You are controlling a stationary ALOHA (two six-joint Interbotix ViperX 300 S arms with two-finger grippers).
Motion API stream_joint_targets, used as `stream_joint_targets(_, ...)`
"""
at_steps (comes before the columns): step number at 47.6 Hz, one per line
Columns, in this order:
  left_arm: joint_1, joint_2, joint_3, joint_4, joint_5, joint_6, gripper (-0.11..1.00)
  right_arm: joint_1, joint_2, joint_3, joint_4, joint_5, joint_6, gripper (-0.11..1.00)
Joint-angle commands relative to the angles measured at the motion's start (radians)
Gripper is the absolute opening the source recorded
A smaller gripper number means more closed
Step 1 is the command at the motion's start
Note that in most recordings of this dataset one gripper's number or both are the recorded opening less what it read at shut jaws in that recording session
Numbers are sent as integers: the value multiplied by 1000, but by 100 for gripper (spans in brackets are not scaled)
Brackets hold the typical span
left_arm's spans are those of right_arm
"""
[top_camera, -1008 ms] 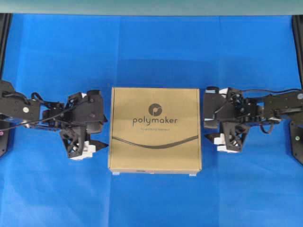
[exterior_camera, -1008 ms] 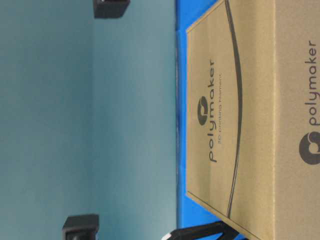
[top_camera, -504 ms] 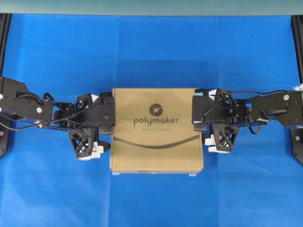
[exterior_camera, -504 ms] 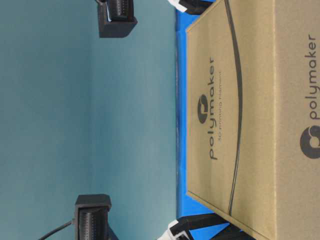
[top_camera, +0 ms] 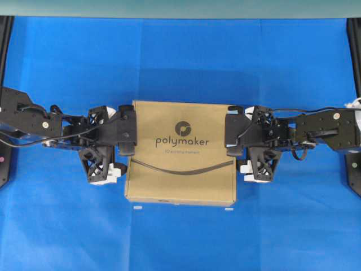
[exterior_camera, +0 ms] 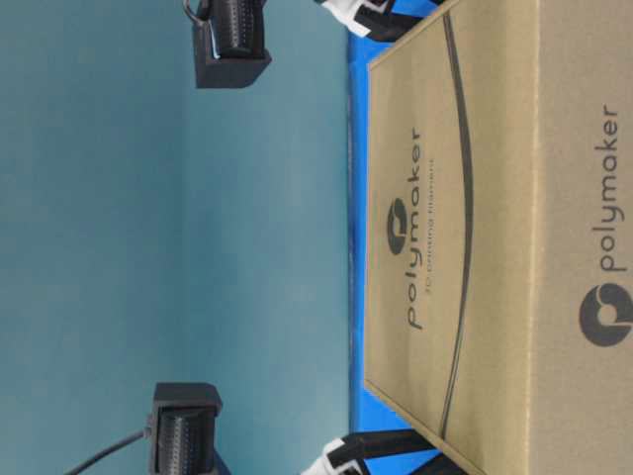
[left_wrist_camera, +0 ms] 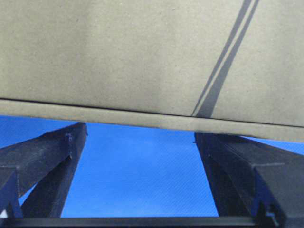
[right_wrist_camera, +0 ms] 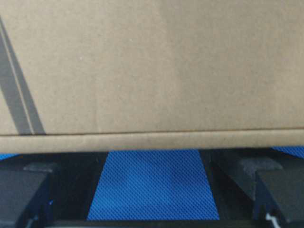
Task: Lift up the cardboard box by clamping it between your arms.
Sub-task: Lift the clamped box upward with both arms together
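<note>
The tan cardboard box [top_camera: 180, 152] with the "polymaker" logo sits in the middle of the blue cloth, held between my two arms. My left gripper [top_camera: 125, 141] presses against its left side and my right gripper [top_camera: 236, 141] against its right side. Both are open, with nothing between the fingers. In the left wrist view the box's side [left_wrist_camera: 142, 57] fills the top, and my gripper [left_wrist_camera: 137, 128] meets its lower edge with blue cloth showing between the fingers [left_wrist_camera: 47, 156]. The right wrist view shows the same for the box [right_wrist_camera: 152, 66] and gripper [right_wrist_camera: 154, 154]. The box also fills the right part of the table-level view [exterior_camera: 495, 247].
Two small white marks [top_camera: 138, 208] [top_camera: 228, 209] lie on the blue cloth [top_camera: 180, 56] just in front of the box. Black frame posts stand at the far left [top_camera: 5, 34] and far right [top_camera: 355, 34]. A teal wall [exterior_camera: 99, 237] runs along the back.
Both arms moved inward from beside the box and now press on its left and right sides. The box has shifted slightly back from the two white marks and looks about the same size in the table-level view.
</note>
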Motion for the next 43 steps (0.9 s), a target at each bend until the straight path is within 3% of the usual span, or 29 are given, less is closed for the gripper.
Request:
stream_joint_targets(1, 12, -17, -57, -2, 6, 3, 89, 12, -5, -44, 6, -5, 17, 100)
stream_joint_targets(23, -15, -86, -132, -2, 146, -6, 89, 12, -118, -150, 8, 245, 15, 100)
stream_joint_targets(31, -17, -163, -189, -2, 272, -9, 89, 12, -186, -199, 11, 360, 17, 100)
stream_joint_targets(43, -18, -259, -308, -2, 472, -11, 89, 12, -291, -333, 12, 626, 17, 100)
